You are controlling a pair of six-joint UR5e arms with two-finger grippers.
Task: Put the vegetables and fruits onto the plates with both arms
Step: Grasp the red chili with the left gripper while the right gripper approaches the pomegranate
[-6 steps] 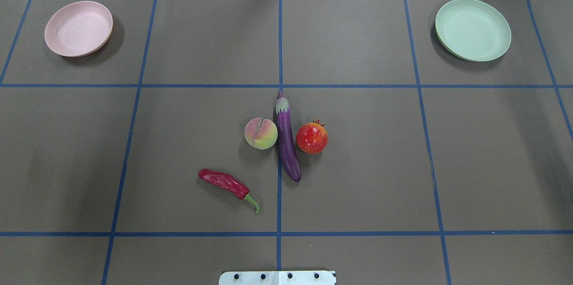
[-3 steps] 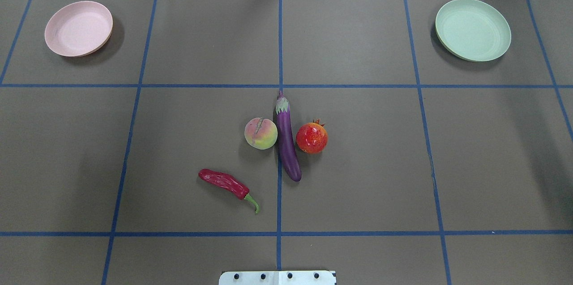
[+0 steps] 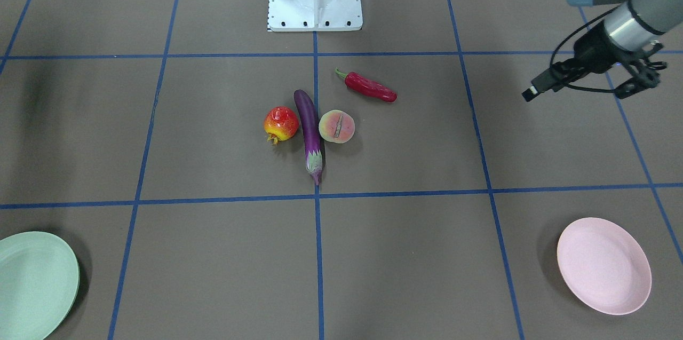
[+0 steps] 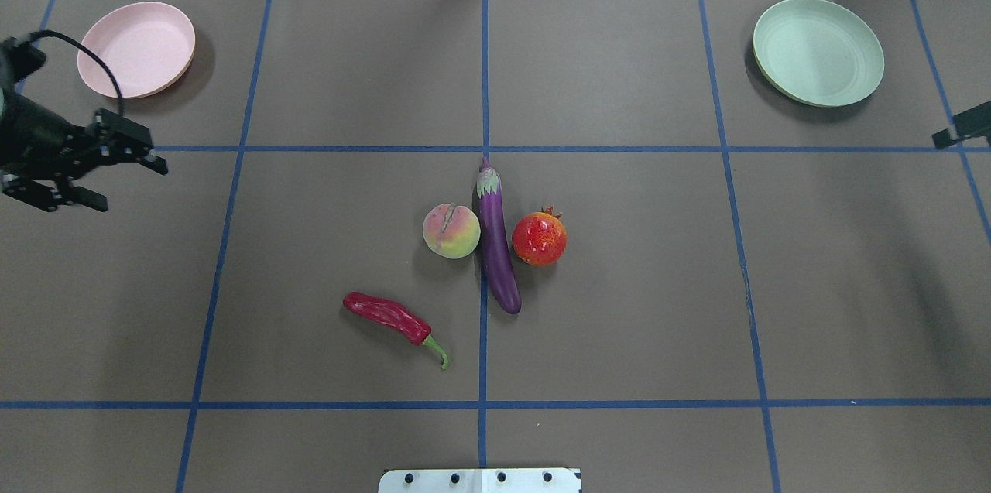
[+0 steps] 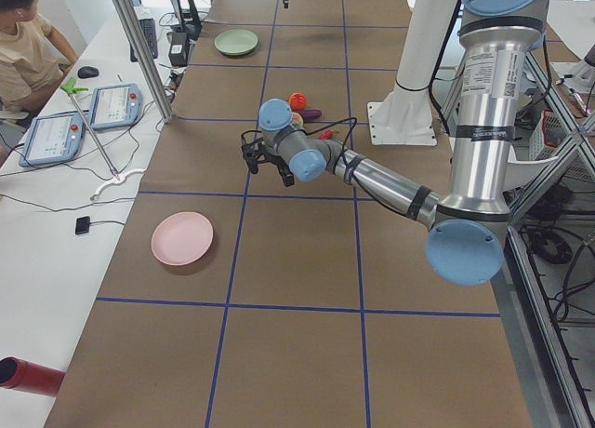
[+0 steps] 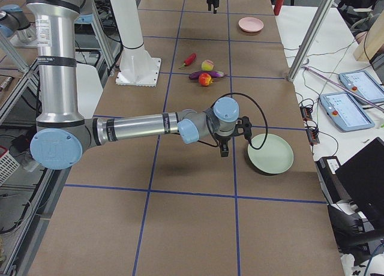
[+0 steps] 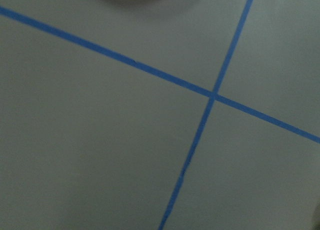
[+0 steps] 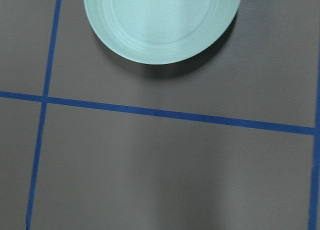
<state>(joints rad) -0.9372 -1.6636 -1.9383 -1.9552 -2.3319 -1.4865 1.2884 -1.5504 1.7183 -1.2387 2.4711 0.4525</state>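
Note:
The purple eggplant (image 4: 495, 245) lies at the table's middle, with the peach (image 4: 450, 231) touching its left side and the pomegranate (image 4: 539, 238) at its right. The red chili (image 4: 387, 315) lies apart, nearer the robot. The pink plate (image 4: 135, 49) is far left and the green plate (image 4: 817, 51) far right; both hold nothing. My left gripper (image 4: 130, 186) is open and empty at the left edge, just below the pink plate. Only a black part of my right arm (image 4: 964, 127) shows at the right edge. My right gripper (image 6: 227, 145) hovers beside the green plate (image 6: 270, 153); it is open.
The white base block (image 4: 480, 480) stands at the near edge, centre. Blue tape lines (image 4: 484, 148) grid the brown table. An operator (image 5: 23, 37) sits at a side desk with tablets (image 5: 116, 102). A red bottle (image 5: 28, 377) lies off the table.
My left gripper has come into the overhead view at the left edge, and part of my right arm at the right edge. The fruits, vegetables and plates have not moved.

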